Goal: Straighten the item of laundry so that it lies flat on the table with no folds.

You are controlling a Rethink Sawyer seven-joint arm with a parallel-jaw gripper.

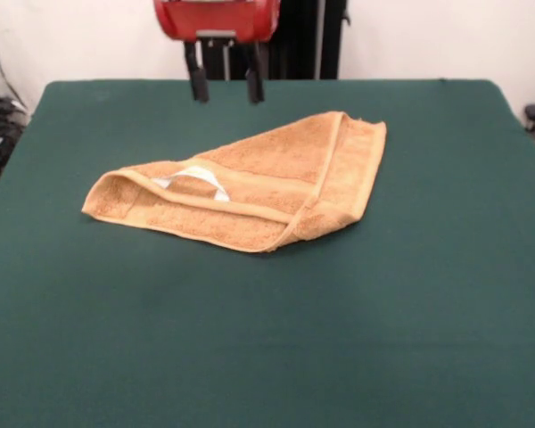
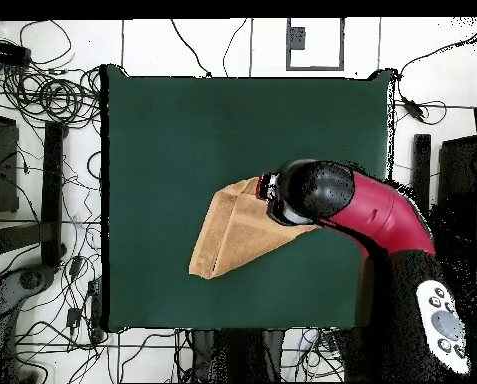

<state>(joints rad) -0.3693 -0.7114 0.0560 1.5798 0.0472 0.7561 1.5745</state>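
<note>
The orange-tan towel [image 1: 250,183] lies on the green table [image 1: 267,339], a little behind its middle. It is folded over itself into a rough triangle, with a thick doubled edge along the front. Its white label [image 1: 196,181] shows on top near the left end. My gripper [image 1: 226,93] hangs above the towel, clear of the cloth. Its two black fingers [image 1: 198,85] stand apart with nothing between them. In the overhead view the towel [image 2: 232,232] pokes out from under the red arm [image 2: 327,192], which hides its right part.
Cables and equipment lie on the floor around the table [image 2: 162,130] in the overhead view. The black pedestal [image 1: 308,40] stands behind the table's far edge.
</note>
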